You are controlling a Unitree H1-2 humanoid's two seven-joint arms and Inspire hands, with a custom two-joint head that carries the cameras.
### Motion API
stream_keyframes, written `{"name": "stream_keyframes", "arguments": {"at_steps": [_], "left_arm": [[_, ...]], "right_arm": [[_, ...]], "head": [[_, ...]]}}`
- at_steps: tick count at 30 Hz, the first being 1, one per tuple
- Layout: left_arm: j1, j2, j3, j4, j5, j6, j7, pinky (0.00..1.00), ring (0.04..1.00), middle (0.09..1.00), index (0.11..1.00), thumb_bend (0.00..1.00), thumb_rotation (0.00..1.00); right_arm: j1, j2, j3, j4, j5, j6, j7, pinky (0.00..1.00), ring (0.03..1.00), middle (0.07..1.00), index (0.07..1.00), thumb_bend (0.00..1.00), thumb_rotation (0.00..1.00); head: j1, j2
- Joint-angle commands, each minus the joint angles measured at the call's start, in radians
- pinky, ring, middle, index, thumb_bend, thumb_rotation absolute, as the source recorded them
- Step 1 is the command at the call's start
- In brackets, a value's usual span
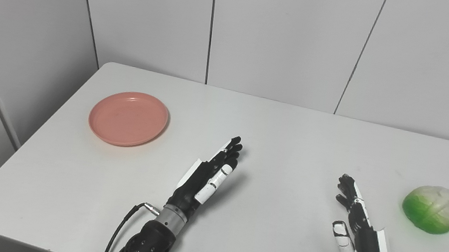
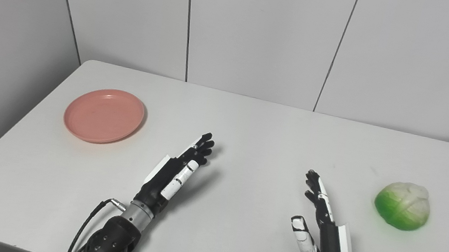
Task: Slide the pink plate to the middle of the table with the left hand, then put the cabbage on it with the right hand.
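Note:
The pink plate [image 1: 128,118] lies empty on the white table [image 1: 284,129] at the far left. The green and white cabbage [image 1: 432,209] sits on the table at the right. My left hand [image 1: 210,174] is open, fingers stretched forward, over the table's middle front, well to the right of the plate and apart from it. My right hand [image 1: 355,227] is open and empty, palm turned inward, to the left of the cabbage with a gap between them.
The table's left edge [image 1: 30,136] runs close beside the plate. A white panelled wall [image 1: 287,35] stands behind the table's far edge. A black cable [image 1: 122,225] hangs off my left wrist.

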Motion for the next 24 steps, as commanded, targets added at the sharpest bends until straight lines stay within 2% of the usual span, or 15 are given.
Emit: {"name": "stream_keyframes", "arguments": {"at_steps": [1, 5, 9, 18, 24], "left_arm": [[0.03, 0.003, 0.0, 0.0, -0.015, 0.021, -0.002, 0.93, 0.952, 0.961, 0.958, 0.5, 1.0], [0.005, 0.011, 0.012, -0.06, -0.035, 0.07, -0.011, 0.93, 0.953, 0.965, 0.958, 0.5, 1.0], [-0.029, 0.019, 0.036, -0.091, -0.072, 0.077, -0.015, 0.93, 0.945, 0.957, 0.953, 0.47, 1.0], [-0.115, 0.056, 0.094, -0.217, -0.117, 0.153, -0.017, 0.94, 0.942, 0.955, 0.951, 0.5, 1.0], [-0.168, 0.081, 0.141, -0.246, -0.161, 0.158, -0.012, 0.92, 0.931, 0.949, 0.944, 0.53, 1.0]], "right_arm": [[-0.003, -0.021, -0.024, 0.085, -0.018, 0.043, -0.009, 0.89, 0.925, 0.929, 0.932, 0.35, 1.0], [-0.006, -0.017, -0.024, 0.086, -0.012, 0.045, -0.005, 0.89, 0.926, 0.929, 0.931, 0.36, 1.0], [-0.007, -0.013, -0.025, 0.086, -0.01, 0.048, -0.006, 0.89, 0.922, 0.926, 0.928, 0.35, 1.0], [-0.01, -0.013, -0.027, 0.086, -0.012, 0.051, -0.004, 0.89, 0.928, 0.931, 0.929, 0.36, 1.0], [-0.01, -0.014, -0.027, 0.087, -0.012, 0.043, -0.004, 0.88, 0.927, 0.932, 0.93, 0.37, 1.0]], "head": [[0.001, 0.0], [0.005, -0.001], [0.009, -0.002], [0.025, -0.003], [0.035, -0.005]]}}
